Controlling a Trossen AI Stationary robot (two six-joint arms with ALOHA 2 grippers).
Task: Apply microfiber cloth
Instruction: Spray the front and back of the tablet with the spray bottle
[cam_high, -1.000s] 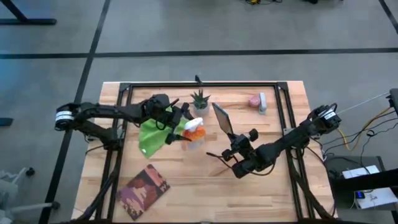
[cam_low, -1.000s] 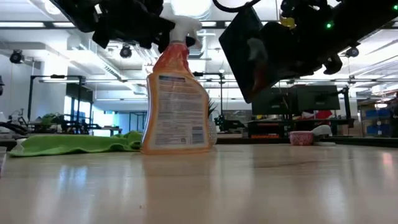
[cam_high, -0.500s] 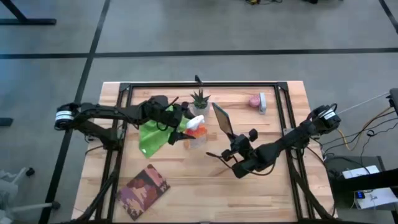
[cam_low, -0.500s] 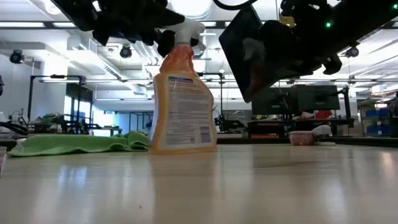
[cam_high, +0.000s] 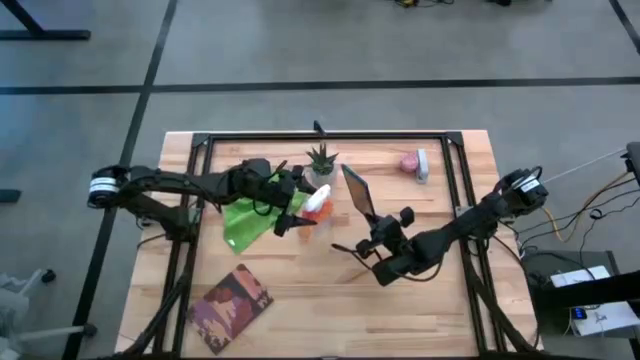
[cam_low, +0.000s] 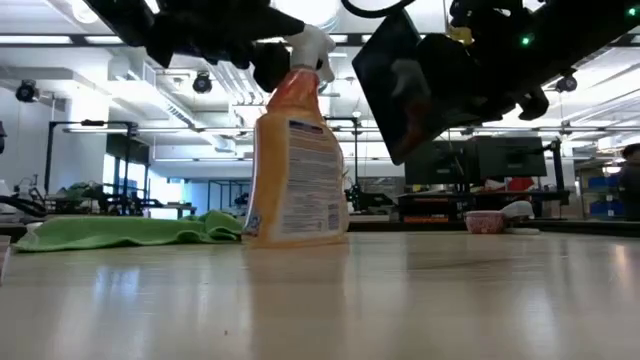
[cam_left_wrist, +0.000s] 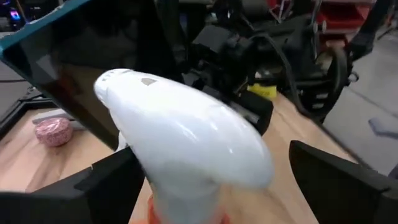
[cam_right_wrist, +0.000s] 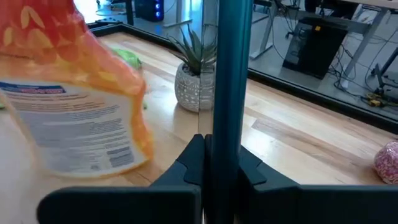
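Spray bottle (cam_high: 316, 203) has shifted toward the tablet (cam_high: 358, 192); left gripper (cam_high: 291, 211) jaws straddle its head, apart, microfiber cloth (cam_high: 243, 220) lying just behind them, nearest this arm; right gripper (cam_high: 372, 243) jaws clamp the tablet.

An orange spray bottle (cam_low: 295, 160) with a white head (cam_left_wrist: 186, 137) stands upright on the wooden table (cam_high: 440, 290), its printed label facing the low camera; just behind it a small spiky potted plant (cam_high: 321, 158) sits in a pale pot (cam_right_wrist: 194, 89); a dark flat tablet (cam_high: 358, 193) with a teal edge (cam_right_wrist: 227, 93) is raised off the table at a tilt (edge-on in one close view); a pink ball-like object (cam_high: 408, 161) lies near the far edge beside a small white item (cam_high: 423, 165); a brown patterned book (cam_high: 231, 305) rests flat at the near left corner; a black frame (cam_high: 330, 134) borders the table top.
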